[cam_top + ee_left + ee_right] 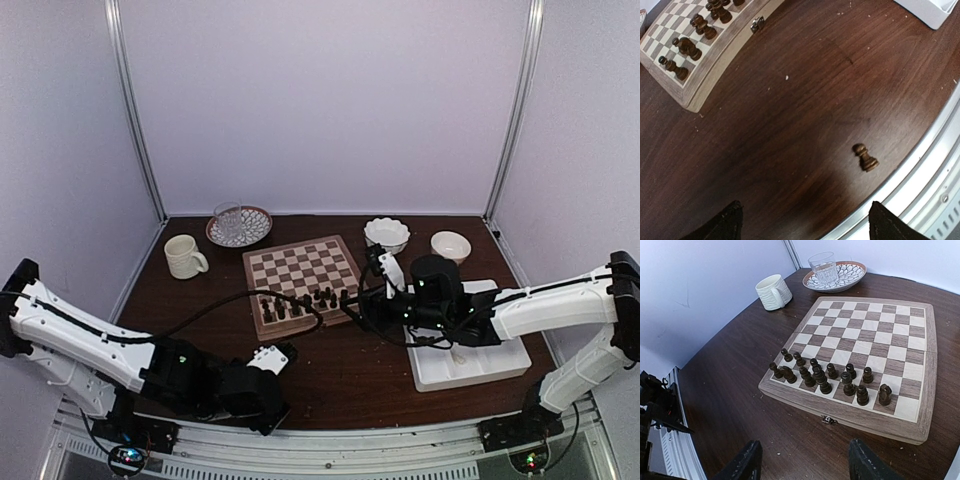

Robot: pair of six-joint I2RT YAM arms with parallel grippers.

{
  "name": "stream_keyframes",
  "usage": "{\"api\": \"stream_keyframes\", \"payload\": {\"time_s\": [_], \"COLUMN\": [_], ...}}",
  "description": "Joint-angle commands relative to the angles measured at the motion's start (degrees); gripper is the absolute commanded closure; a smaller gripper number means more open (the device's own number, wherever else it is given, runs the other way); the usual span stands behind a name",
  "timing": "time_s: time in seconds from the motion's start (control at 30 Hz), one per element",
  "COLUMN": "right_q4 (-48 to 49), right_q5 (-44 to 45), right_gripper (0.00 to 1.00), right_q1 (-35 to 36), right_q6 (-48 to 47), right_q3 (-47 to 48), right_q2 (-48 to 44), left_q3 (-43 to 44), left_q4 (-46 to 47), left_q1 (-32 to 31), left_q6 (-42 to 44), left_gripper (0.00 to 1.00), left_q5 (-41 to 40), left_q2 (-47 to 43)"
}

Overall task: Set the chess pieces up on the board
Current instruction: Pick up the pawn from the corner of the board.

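The checkered wooden board [300, 262] lies mid-table and also shows in the right wrist view [880, 335]. Several dark pieces [827, 377] stand on its two near rows, and some show in the left wrist view [687, 47]. One dark pawn [866, 158] sits alone on the table near the front metal edge. My left gripper [805, 226] is open and empty, low over the table, with the pawn ahead and to the right of it. My right gripper [805, 467] is open and empty just before the board's near edge. No pale pieces show clearly.
A white divided tray [500, 365] lies under my right arm; its corner shows in the left wrist view [932, 12]. A cream mug [185, 255], a patterned plate [255, 232] with a glass [228, 218], and two white bowls [387, 233] [450, 245] stand at the back.
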Motion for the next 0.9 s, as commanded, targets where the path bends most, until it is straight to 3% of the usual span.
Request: {"api": "stream_keyframes", "payload": {"time_s": [0.0, 0.17, 0.27, 0.37, 0.67, 0.87], "right_q4": [-0.39, -0.38, 0.35, -0.61, -1.78, -1.82], "right_q5": [2.55, 4.47, 6.24, 9.15, 11.45, 12.62], "right_gripper": [0.39, 0.39, 0.39, 0.39, 0.40, 0.40], "right_q1": [0.10, -0.03, -0.37, -0.84, -2.44, -2.71], "right_q6": [-1.03, -0.66, 0.04, 0.91, 2.14, 2.91], "right_q3": [-0.82, -1.78, -3.19, -3.63, -4.34, -4.97], "right_q2": [-1.58, -3.11, -4.66, -5.56, -6.64, -7.57], "left_q3": [7.18, 12.29, 13.06, 14.20, 23.25, 25.91], "left_q4": [-2.65, -5.66, -4.15, -2.80, -2.30, 0.55], "left_q1": [-0.88, -1.53, -1.63, -1.77, -3.56, -3.64], "left_q6": [-6.06, -11.58, -12.91, -14.69, -17.09, -18.41], "left_gripper": [0.12, 0.11, 0.19, 0.21, 0.10, 0.08], "left_q5": [-4.12, -3.41, -0.72, 1.26, 3.57, 3.53], "left_q2": [8.14, 13.83, 15.54, 17.39, 26.25, 30.20]}}
